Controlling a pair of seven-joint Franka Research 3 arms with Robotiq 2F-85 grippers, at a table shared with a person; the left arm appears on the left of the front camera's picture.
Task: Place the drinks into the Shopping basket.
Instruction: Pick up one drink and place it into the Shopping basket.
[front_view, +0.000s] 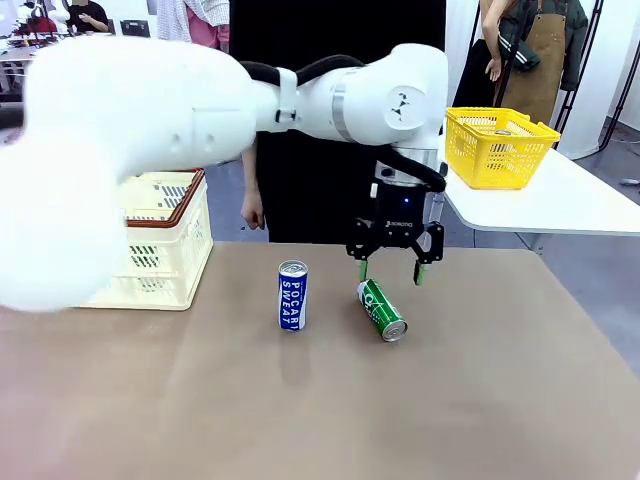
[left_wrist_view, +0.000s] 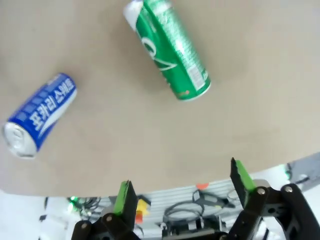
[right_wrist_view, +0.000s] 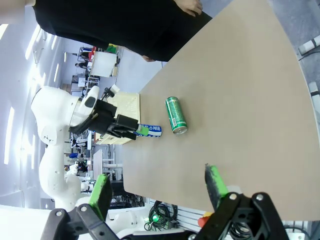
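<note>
here the left claw (front_view: 391, 272) hangs just above the green can (front_view: 381, 309), its green-padded fingers spread wide, pinching nothing and clear of the can. the green can lies on its side on the brown worktop (front_view: 300, 420), one silver end turned toward the robot's side. just left of the green can, apart from it, the blue-and-white pocari sweat can (front_view: 292, 295) stands upright. farther left of the green can sits the cream shopping basket (front_view: 165, 240) with its brown rim; both cans are outside it. behind the green can a person (front_view: 330, 120) in black stands at the far side. the right claw (right_wrist_view: 157, 179) hovers well away from the green can, beyond the worktop's edge, fingers spread and empty. far right of the green can, a yellow basket (front_view: 497, 147) rests on a white table (front_view: 560, 205).
</note>
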